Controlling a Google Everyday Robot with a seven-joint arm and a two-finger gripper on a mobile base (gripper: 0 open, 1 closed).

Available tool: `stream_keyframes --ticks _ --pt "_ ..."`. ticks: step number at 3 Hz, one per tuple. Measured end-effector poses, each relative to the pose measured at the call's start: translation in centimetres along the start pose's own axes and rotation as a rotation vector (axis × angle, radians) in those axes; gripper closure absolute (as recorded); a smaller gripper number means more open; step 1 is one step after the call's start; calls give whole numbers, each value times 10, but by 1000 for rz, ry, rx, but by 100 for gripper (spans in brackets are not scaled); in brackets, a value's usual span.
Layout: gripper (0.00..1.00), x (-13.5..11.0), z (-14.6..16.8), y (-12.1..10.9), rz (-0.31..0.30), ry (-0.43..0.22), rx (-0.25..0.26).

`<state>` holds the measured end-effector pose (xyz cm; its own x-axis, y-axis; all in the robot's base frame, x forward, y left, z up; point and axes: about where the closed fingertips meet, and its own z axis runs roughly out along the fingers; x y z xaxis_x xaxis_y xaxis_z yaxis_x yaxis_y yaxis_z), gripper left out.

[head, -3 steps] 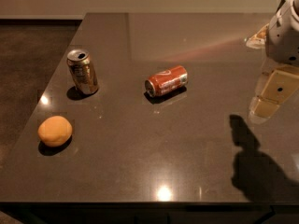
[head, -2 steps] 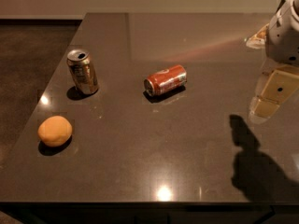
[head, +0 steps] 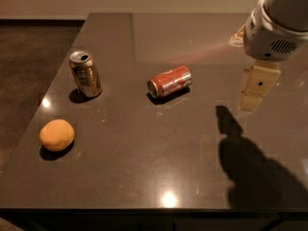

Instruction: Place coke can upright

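The coke can (head: 169, 81) lies on its side near the middle of the table (head: 144, 172), its long axis running from lower left to upper right, with one silver end turned toward the lower left and the red body with white lettering facing up. A thin shadow sits under it on the near side.

At the far left of the dark, glossy table, close to its left edge, rests an orange (head: 57, 134), round and matte, well apart from both cans. Behind it and a little to the right stands a gold-brown metallic can (head: 85, 73), upright, its top showing the dark drinking hole. This can is near the coke can but clearly apart from it, with bare table between them.

To the right of the coke can, again with bare table between, hangs the hand (head: 257, 88), a cream-coloured part pointing downward above the right side of the table. It touches nothing and holds nothing; whether it is apart or together cannot be told from this view. Just above it is the white, rounded housing of the arm (head: 276, 30), which enters from the upper right corner. Below the hand, a large dark shadow (head: 250, 172) of the arm spreads over the table toward the near right corner. A small bright glint of light (head: 168, 199) shows on the table near its front edge
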<state>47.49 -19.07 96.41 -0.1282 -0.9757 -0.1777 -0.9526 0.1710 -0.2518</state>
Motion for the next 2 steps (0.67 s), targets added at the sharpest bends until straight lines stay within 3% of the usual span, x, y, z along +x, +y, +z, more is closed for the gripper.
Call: stream_keyframes --ticks 2 --pt "0 -35 34 -23 -126 -26 -49"
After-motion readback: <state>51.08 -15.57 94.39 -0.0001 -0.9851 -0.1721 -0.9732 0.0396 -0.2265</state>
